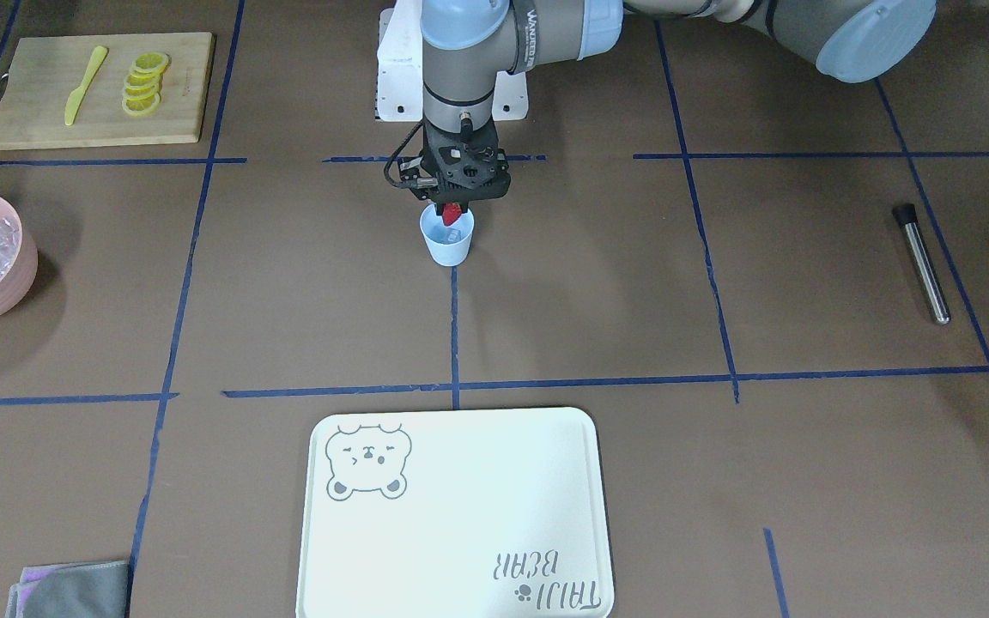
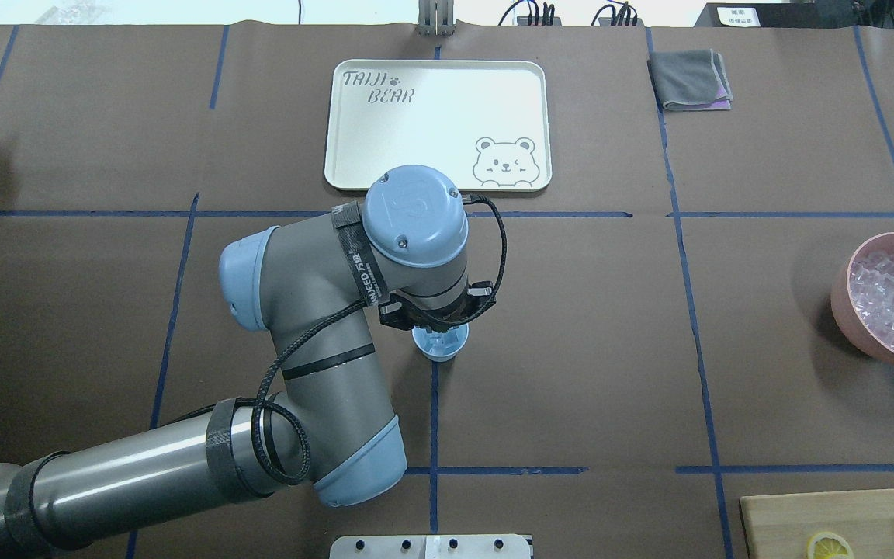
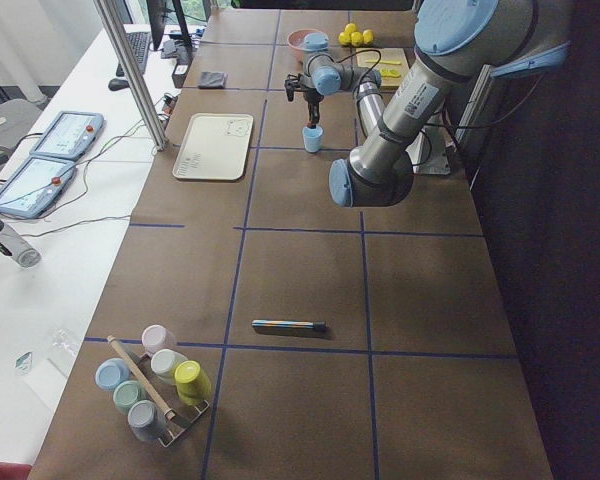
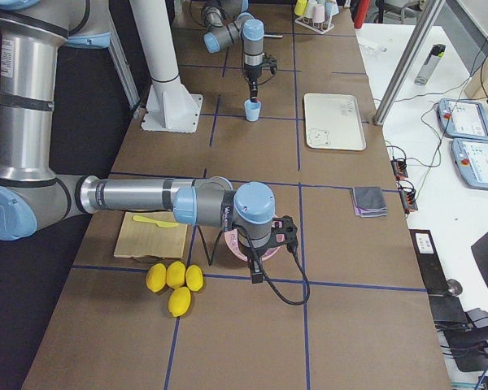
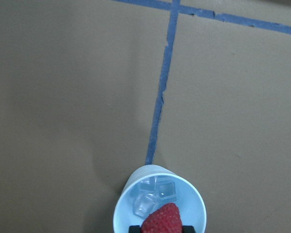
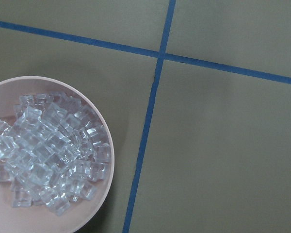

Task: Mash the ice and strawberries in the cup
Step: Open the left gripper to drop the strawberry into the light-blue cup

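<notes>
- Left tool (image 1: 452,209) points straight down in the upper middle of the front-facing view, its fingers pinched narrow on the strawberry (image 1: 452,212).
- The strawberry hangs at the mouth of the cup (image 1: 447,245). In the left wrist view it overlaps the cup's lower rim, at the bottom edge of the frame.
- A few cubes of ice (image 5: 155,193) lie in the cup's bottom, just above the berry in that frame.
- The cup stands upright on the counter (image 1: 589,300), at the top end of a blue tape line (image 1: 454,343).
- Right tool (image 4: 255,272) hangs beside the pink bowl (image 1: 27,257), low in the middle of the right-side view. I cannot tell whether it is wide or narrow.
- The bowl sits at the left edge of the front-facing view and holds a heap of cubes (image 6: 43,145).
- A cutting board (image 1: 39,112) in the upper left carries lemon slices (image 1: 145,83) and a yellow knife (image 1: 85,84).
- A pale tray (image 1: 460,515) lies at bottom centre, and a metal rod (image 1: 921,262) lies far right.
</notes>
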You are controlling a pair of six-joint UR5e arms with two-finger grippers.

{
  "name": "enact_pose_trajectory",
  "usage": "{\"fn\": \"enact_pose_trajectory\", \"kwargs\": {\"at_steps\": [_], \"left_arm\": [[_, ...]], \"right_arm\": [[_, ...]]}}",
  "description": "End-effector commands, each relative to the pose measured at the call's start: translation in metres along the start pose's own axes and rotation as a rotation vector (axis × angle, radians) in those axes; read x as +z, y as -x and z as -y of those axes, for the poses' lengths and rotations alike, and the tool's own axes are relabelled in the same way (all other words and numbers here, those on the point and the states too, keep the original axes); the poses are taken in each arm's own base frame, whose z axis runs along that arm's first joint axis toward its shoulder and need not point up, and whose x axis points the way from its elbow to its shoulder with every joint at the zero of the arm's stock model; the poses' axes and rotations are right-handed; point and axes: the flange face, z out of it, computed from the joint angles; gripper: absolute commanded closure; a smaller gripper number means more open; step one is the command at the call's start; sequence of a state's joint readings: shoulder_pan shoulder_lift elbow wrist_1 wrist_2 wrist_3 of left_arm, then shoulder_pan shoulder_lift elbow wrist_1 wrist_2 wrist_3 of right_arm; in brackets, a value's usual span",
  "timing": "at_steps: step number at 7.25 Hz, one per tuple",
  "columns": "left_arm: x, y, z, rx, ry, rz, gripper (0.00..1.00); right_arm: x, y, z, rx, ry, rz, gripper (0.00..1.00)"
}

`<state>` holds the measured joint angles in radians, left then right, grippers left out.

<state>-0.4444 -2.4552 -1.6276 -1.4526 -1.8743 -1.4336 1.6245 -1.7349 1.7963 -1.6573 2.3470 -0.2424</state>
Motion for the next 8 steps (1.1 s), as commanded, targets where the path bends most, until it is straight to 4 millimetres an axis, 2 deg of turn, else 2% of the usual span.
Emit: {"fn": "enact_pose_trajectory", "kwargs": {"at_steps": [1,2,4,5,6,7,8], "left_arm": [[0.005,0.001,-0.002,-0.002,0.004,0.007,0.42],[0.008,0.004,-0.001,-0.002,-0.001,0.014,0.00],[0.003,0.005,-0.003,0.020,-0.002,0.007,0.00],[-0.003,0.024,-0.001,0.090,0.010,0.018,0.00],[-0.006,0.071,0.016,0.150,0.001,0.051,0.00],[-0.031,0.123,0.047,0.212,-0.003,0.039,0.00],[-0.045,0.187,0.088,0.249,0.027,0.052,0.00]], "right_arm": [[0.000,0.000,0.000,-0.002,0.001,-0.001,0.01],[0.000,0.000,0.000,-0.002,0.001,0.000,0.01],[0.000,0.001,0.001,-0.003,0.000,0.000,0.01],[-0.001,0.001,0.002,-0.004,-0.002,0.000,0.01],[0.000,0.000,0.002,-0.003,0.000,-0.002,0.01],[0.000,0.000,0.002,-0.003,0.000,-0.002,0.01],[0.000,0.000,0.002,-0.003,0.000,-0.002,0.01]]}}
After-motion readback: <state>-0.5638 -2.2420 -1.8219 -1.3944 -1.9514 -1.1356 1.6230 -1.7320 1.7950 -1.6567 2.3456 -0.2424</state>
